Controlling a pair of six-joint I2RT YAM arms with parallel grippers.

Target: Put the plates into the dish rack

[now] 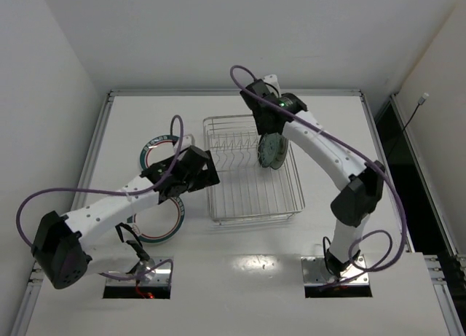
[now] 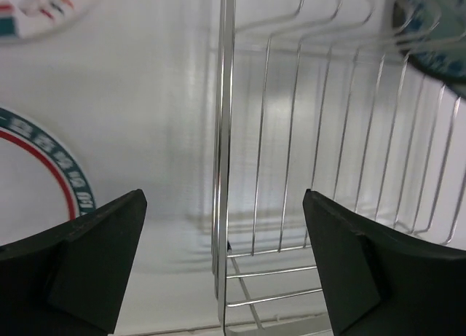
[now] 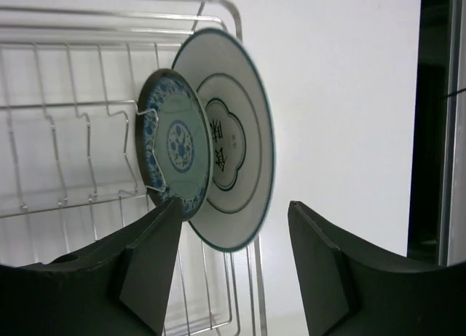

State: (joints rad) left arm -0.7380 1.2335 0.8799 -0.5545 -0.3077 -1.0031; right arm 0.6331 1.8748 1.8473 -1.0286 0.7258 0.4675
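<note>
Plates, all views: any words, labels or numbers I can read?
White plate in the dish rack: dark centre motif, perhaps a character, not legible.
Green-rimmed plate on the table: pale marks along the rim band, too blurred to read.
No other text shows.

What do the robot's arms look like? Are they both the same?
Yes, twins. The left arm and right arm have white tube-like links joined by chunky black joints. A thin purple cable loops along each one. The jaws are two dark wedge-shaped blocks. A green light glows near the right wrist.
</note>
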